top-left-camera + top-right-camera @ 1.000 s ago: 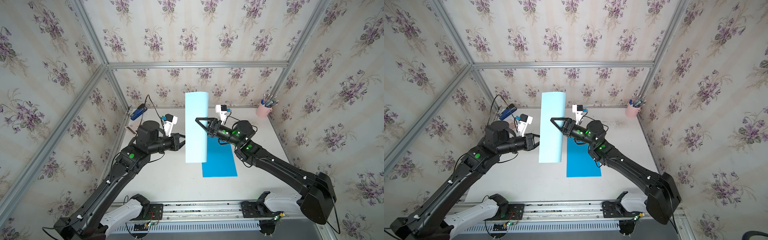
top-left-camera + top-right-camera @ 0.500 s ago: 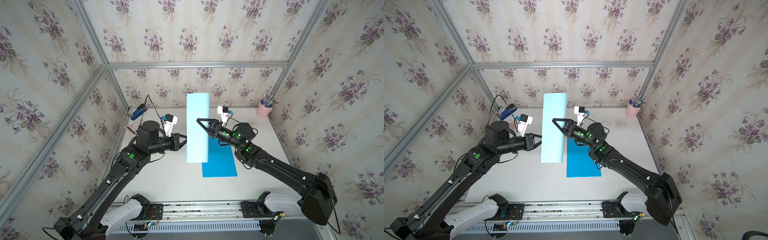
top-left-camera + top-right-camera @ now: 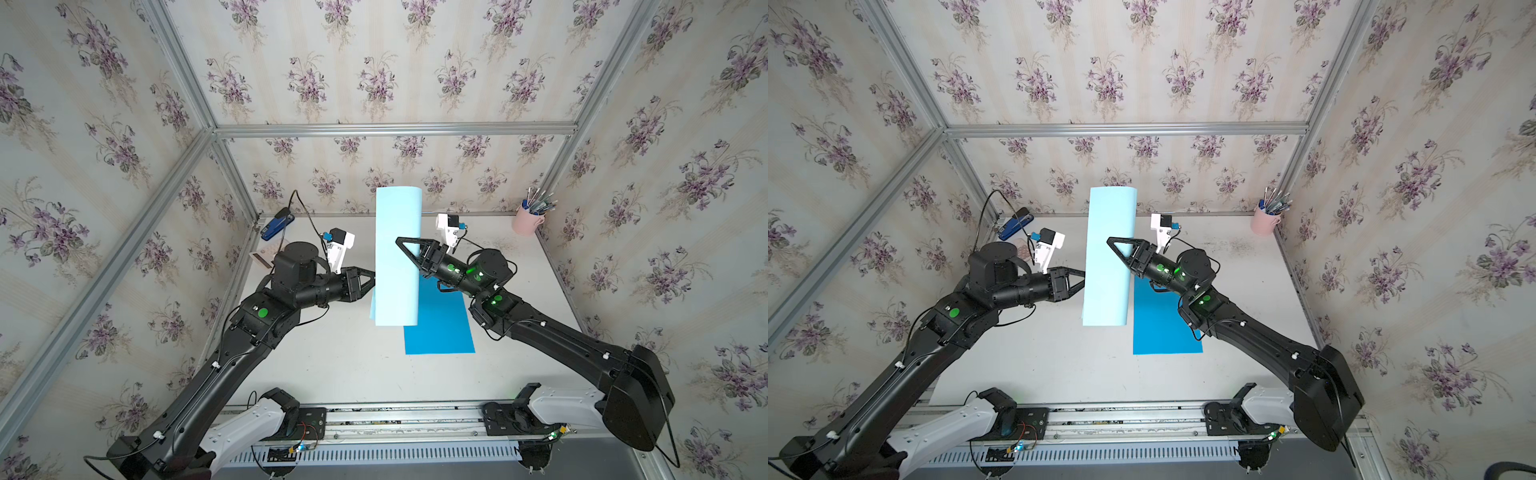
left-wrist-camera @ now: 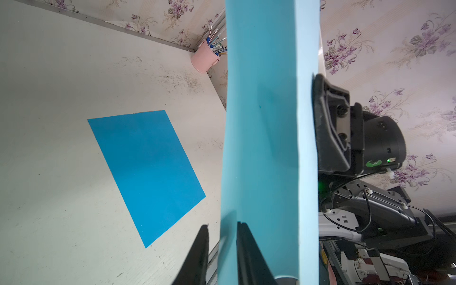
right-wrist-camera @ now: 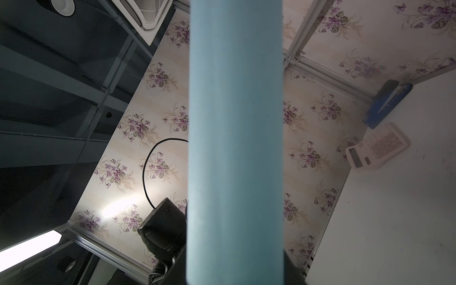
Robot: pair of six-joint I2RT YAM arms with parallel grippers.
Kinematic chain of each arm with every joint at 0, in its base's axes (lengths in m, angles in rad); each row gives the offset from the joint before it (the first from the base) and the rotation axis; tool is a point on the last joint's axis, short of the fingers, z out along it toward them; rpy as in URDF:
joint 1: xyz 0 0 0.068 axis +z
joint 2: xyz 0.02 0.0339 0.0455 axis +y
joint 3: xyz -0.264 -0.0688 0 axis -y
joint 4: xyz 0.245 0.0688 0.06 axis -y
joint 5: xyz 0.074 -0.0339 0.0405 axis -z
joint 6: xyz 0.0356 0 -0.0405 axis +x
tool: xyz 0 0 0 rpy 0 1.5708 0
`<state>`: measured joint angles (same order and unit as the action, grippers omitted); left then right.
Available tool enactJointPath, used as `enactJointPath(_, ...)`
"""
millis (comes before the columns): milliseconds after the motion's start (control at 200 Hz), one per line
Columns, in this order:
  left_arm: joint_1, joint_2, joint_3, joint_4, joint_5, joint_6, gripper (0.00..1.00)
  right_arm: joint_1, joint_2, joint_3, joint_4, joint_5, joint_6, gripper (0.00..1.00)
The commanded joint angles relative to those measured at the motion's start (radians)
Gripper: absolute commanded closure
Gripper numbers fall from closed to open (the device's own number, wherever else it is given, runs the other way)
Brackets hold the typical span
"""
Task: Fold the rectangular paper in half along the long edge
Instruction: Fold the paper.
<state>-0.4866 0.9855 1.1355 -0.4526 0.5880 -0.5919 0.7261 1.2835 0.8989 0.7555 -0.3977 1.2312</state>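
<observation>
The light blue paper [image 3: 397, 257] [image 3: 1108, 257] hangs upright above the table, bent over into a loose loop with its rounded bend on the right. My left gripper [image 3: 372, 282] [image 4: 220, 225] is at the paper's left edge, open. The loose edges [image 4: 228, 237] stand in the narrow gap between its fingers. My right gripper [image 3: 405, 255] [image 3: 1115, 253] reaches in from the right and straddles the loop, one finger in front and one behind. In the right wrist view the paper [image 5: 234, 123] fills the space between the dark fingers [image 5: 177, 261], shut on it.
A darker blue sheet [image 3: 440, 324] [image 4: 148, 167] lies flat on the white table under the right arm. A pink cup of brushes [image 3: 527, 222] stands at the back right. A blue stapler [image 3: 276, 224] and a calculator [image 5: 377, 145] lie at the back left.
My left gripper's jaws have parted from the paper's edge. The right gripper's jaws have narrowed around the loop. The paper has drifted slightly to the right.
</observation>
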Motion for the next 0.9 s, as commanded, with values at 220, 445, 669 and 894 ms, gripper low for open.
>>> enactJointPath(220, 0.003, -0.023, 0.063, -0.056, -0.067, 0.061, 0.66, -0.023, -0.033, 0.013, 0.030, -0.059, -0.010, 0.62)
enactJointPath(445, 0.008, -0.023, 0.174, -0.111, -0.066, 0.070, 0.66, -0.065, -0.050, 0.026, 0.026, -0.209, 0.006, 0.63)
enactJointPath(669, -0.024, -0.006, 0.257, -0.058, 0.017, 0.014, 0.65, -0.078, -0.031, 0.020, 0.079, -0.281, 0.043, 0.63)
enactJointPath(894, -0.050, 0.017, 0.273, -0.068, 0.012, 0.025, 0.65, -0.079, -0.010, 0.017, 0.132, -0.282, 0.076, 0.63)
